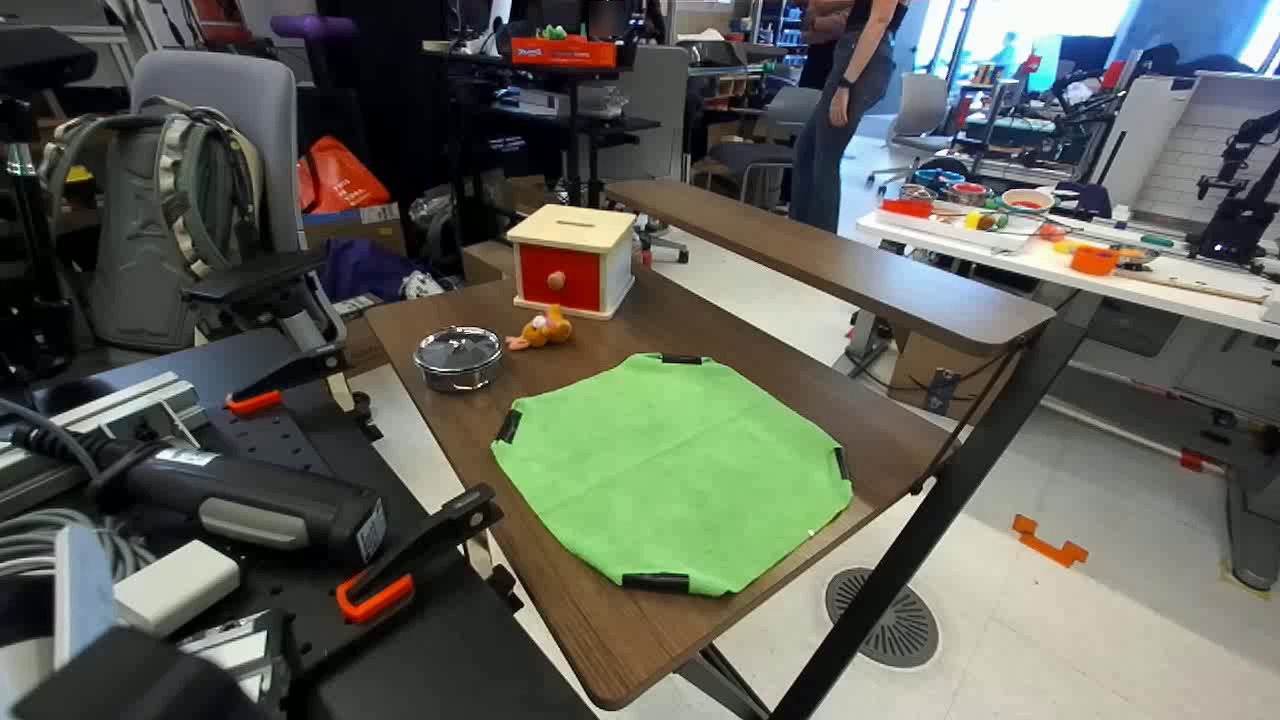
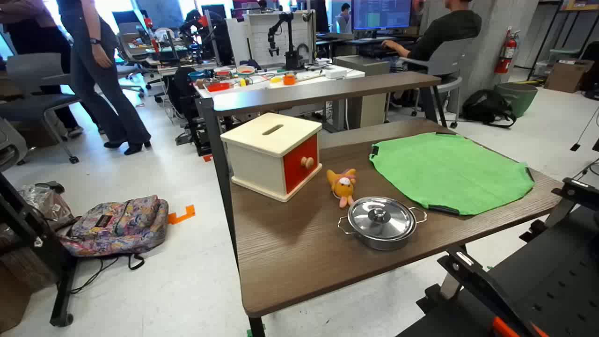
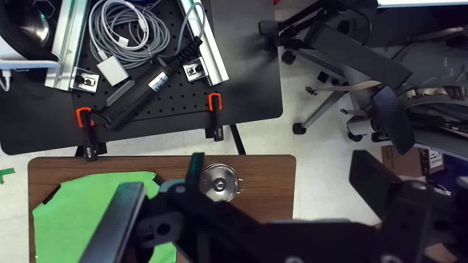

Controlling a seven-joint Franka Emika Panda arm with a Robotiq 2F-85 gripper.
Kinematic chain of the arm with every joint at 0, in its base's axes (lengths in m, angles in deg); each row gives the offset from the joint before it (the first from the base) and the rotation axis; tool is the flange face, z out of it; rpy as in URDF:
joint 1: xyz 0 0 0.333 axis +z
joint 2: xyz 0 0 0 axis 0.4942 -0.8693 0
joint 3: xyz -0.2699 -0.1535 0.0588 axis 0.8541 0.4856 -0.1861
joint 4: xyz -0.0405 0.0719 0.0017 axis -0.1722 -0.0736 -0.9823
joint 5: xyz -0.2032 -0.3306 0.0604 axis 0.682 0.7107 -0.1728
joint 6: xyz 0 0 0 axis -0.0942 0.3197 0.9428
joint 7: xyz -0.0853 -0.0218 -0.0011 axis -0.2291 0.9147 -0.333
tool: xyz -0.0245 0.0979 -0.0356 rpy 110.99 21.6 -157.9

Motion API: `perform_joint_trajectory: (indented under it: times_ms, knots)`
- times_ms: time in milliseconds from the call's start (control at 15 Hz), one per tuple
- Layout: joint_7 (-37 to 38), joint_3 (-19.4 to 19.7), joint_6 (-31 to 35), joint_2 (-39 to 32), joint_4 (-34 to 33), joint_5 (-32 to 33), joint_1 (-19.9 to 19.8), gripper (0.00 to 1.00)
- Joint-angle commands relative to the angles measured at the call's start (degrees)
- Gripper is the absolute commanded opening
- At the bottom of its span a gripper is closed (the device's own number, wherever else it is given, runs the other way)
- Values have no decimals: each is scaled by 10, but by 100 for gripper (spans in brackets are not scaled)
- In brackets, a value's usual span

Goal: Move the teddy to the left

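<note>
The gripper (image 3: 278, 163), spread wide and empty, hung above the surface (image 2: 290, 271), with the teddy (image 2: 344, 186) apparently below, hidden in the wrist view, lying between red-fronted box (image 2: 262, 161) and lidded pot (image 2: 381, 223), pink end toward the pot.

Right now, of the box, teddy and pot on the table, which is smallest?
The orange teddy, between the red-fronted box and the lidded metal pot; both are visibly bigger.

Wrist view: table (image 3: 270, 175) below the gripper (image 3: 279, 160). On it, pot (image 3: 220, 184) between the jaws, nearer the left-hand one as framed; cloth (image 3: 76, 208) outside that jaw, partly behind it. Bench (image 3: 248, 73) beyond the jaws, cable coil (image 3: 155, 40) on top. In both exterior views, teddy (image 2: 343, 186) on the table between pot and box (image 2: 271, 154).
</note>
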State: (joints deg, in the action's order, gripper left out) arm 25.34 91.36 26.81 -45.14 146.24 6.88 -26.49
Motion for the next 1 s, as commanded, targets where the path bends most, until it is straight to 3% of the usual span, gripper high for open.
perform_joint_trajectory:
  times_ms: [0,400,933]
  knots:
    - [-6,-11,-3,-1,-2,-5,-15,100]
    - [-7,-37,137,-53,31,7,-14,100]
    - [-10,-44,373,-236,51,7,-8,100]
